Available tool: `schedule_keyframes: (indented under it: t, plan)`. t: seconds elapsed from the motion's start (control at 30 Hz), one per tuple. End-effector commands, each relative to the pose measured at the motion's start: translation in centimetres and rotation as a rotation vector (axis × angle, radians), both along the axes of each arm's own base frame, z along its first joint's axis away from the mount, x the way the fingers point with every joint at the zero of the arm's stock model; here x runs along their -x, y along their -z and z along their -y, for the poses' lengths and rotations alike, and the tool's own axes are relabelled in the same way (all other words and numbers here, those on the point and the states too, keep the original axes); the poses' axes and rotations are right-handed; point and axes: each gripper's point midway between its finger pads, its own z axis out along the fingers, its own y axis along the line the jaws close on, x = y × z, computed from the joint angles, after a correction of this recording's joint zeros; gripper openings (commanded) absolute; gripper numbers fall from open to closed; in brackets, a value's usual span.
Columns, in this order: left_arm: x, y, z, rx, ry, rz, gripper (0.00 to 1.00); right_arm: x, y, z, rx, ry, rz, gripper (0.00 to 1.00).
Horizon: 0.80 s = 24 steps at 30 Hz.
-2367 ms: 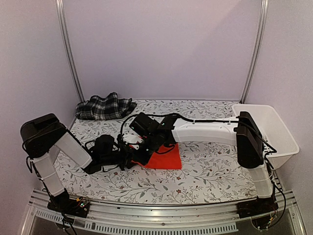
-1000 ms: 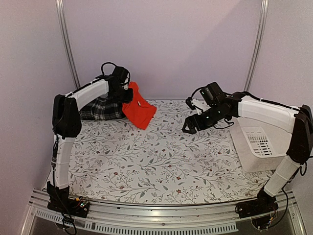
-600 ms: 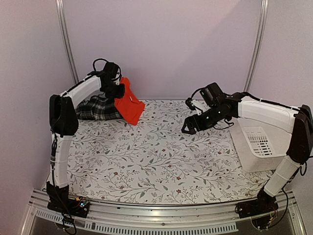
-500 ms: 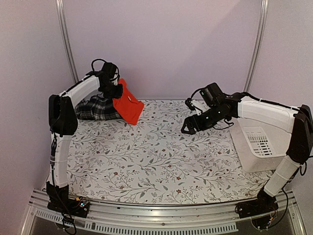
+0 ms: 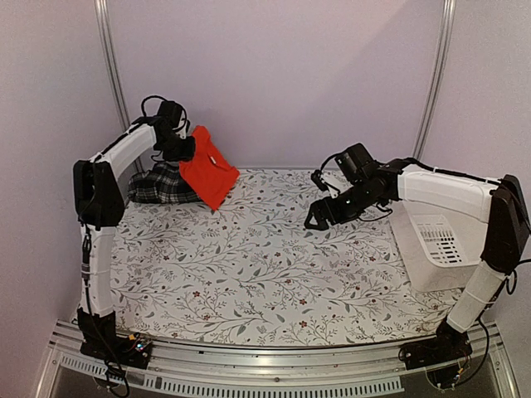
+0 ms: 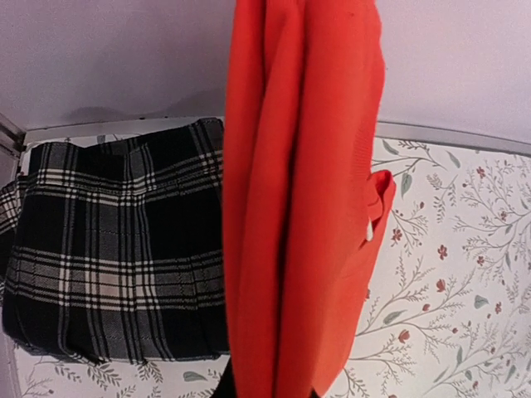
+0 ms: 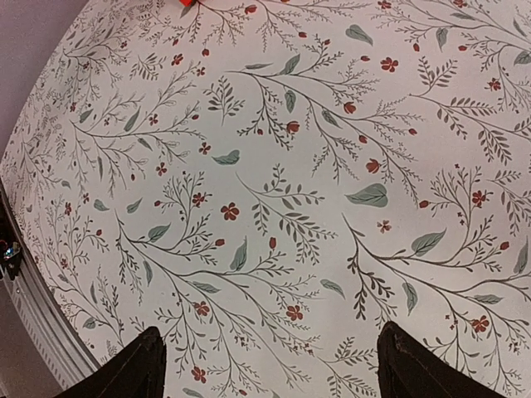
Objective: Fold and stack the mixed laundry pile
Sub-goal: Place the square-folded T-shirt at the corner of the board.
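Pale lilac walls are enclosing the bench, and the floral table cover [image 5: 265,274] is lying flat across it.

Top external camera: I am seeing the left gripper [image 5: 181,149] raised at the far left corner, pinched narrow on the upper edge of the red shirt [image 5: 207,170]. The shirt is hanging below that gripper and to its right. I cannot tell whether its lowest corner is touching anything. The plaid garment [image 5: 162,186] is lying beneath the gripper, bunched against the back wall. The right gripper [image 5: 316,220] is hovering over the cover, jaws spread wide with nothing between them. The white basket [image 5: 444,240] is sitting to the right of it, beside its forearm.

Left wrist camera: the shirt is stretching up the picture from the gripper in long vertical folds, filling the centre. The plaid garment is lying under it and off to the left.

Right wrist camera: two dark fingertips [image 7: 137,365] are standing far apart, with only patterned cover showing beneath them.
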Motion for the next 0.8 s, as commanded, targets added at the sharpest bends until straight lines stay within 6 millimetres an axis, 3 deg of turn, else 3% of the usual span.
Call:
schedule_keyframes:
  t: [0.0, 0.2, 0.4, 0.77]
  plan:
    - [-0.8, -6.4, -2.8, 0.047, -0.025, 0.138, 0.0, -1.0, -1.1, -0.7, -0.038, 0.011, 0.013, 0.87]
    - [-1.1, -5.1, -5.4, 0.055, -0.063, 0.12, 0.0, -0.9, -0.9, -1.1, -0.051, 0.007, -0.003, 0.88]
    - [-1.0, -2.4, -8.1, 0.058, -0.121, 0.086, 0.0, -0.9, -0.8, -1.0, -0.052, 0.014, -0.012, 0.9]
    - [-1.4, -1.0, -11.7, 0.032, -0.184, 0.116, 0.0, -1.0, -1.0, -1.2, -0.058, 0.017, -0.016, 0.99]
